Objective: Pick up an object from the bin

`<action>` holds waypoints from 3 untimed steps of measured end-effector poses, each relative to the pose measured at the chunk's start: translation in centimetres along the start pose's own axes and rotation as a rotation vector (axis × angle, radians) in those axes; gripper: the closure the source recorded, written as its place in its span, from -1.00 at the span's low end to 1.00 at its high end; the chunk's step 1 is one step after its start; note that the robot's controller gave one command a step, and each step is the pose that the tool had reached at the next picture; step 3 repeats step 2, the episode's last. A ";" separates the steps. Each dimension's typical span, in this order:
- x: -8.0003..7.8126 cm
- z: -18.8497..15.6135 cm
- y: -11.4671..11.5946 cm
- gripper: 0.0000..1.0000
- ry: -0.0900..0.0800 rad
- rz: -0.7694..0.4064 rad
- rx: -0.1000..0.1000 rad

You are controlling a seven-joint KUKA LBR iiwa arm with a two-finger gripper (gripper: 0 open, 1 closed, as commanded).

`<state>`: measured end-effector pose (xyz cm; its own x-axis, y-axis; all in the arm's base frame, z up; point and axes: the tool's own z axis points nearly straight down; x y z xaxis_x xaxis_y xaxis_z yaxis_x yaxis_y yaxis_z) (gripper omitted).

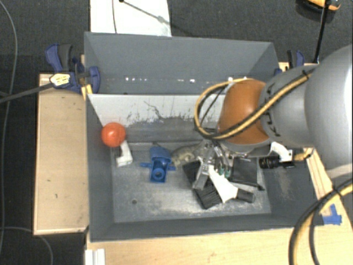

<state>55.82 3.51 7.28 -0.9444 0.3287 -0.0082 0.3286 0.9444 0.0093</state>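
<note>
Hovering over the dark heap (209, 196), gripper (212, 169) is hiding its state, cannot tell; one orange ball (113, 134), one blue fitting (159, 169), one white block (123, 158) are lying left.

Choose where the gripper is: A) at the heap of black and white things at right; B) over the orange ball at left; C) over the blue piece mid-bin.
A: the gripper is down at the heap of black and white things at right, well apart from the blue piece and the orange ball.
</note>
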 end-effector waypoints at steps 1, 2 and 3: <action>1.4 -0.8 -1.4 1.00 -0.015 -0.004 -0.005; 1.4 -0.8 -1.4 1.00 -0.015 -0.003 -0.005; 1.4 -0.8 -1.4 1.00 -0.015 -0.003 -0.005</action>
